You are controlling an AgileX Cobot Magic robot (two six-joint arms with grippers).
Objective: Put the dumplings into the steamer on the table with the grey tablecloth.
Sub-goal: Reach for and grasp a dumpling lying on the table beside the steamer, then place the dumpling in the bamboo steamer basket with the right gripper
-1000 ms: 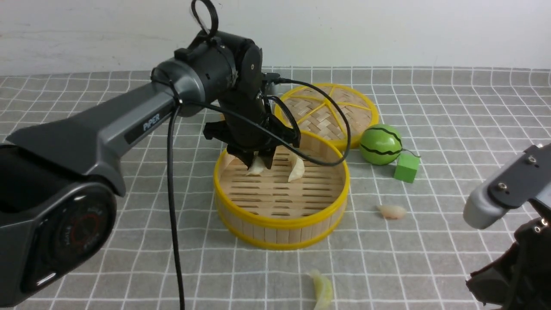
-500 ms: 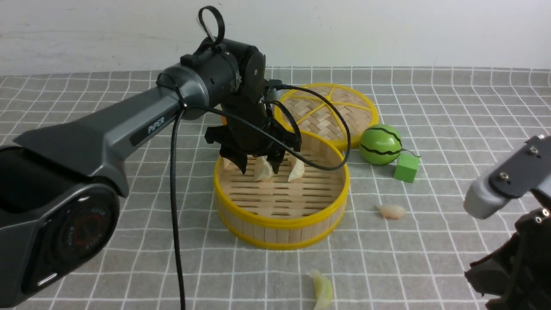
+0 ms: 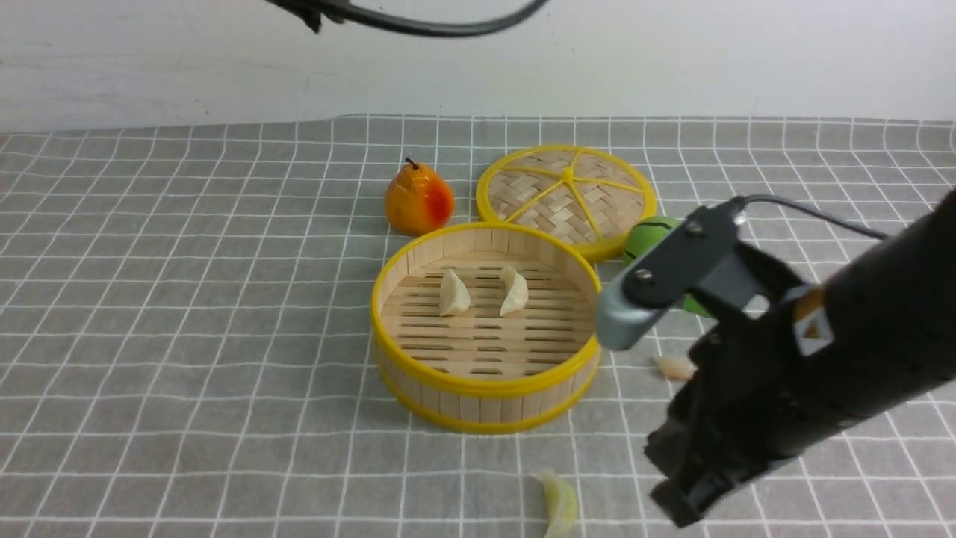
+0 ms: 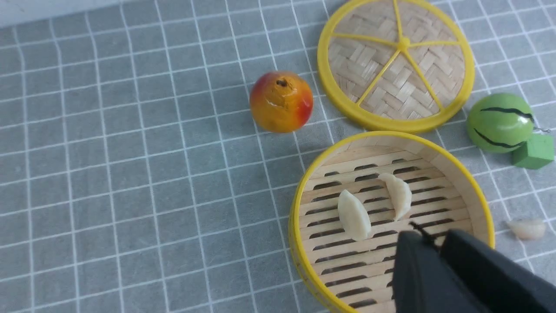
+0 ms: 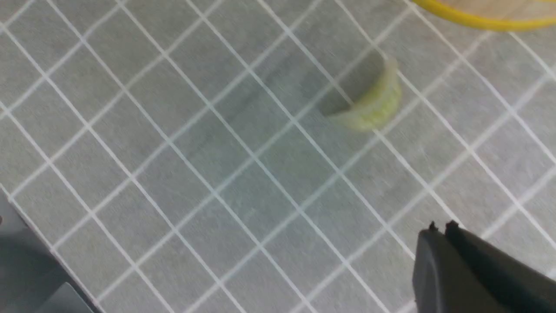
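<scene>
The steamer point(image 3: 485, 388) stands mid-table on the grey tablecloth point(image 3: 187, 299). Two cream dumplings point(image 3: 453, 293) point(image 3: 514, 291) lie on its slatted floor. A pinkish dumpling point(image 3: 672, 366) lies on the cloth to its right, partly behind my right arm. A greenish dumpling point(image 3: 560, 504) lies near the front edge. My right gripper point(image 3: 676, 508) hangs well above the table, jaws together and empty; the right wrist view shows that gripper point(image 5: 441, 228) apart from the greenish dumpling point(image 5: 373, 106). My left gripper point(image 4: 428, 237) is shut and empty, high over the steamer point(image 4: 295, 226).
An orange-red pear point(image 3: 418, 200) and the flat woven lid point(image 3: 567, 196) sit behind the steamer. A green watermelon toy point(image 3: 642, 232) is partly hidden by my right arm. A green cube point(image 4: 533, 151) lies beside it. A black cable crosses the top of the front view.
My left gripper opened, left a dumpling in the steamer, rose out of the front view and closed. My right arm swung in from the right edge toward the loose dumplings.
</scene>
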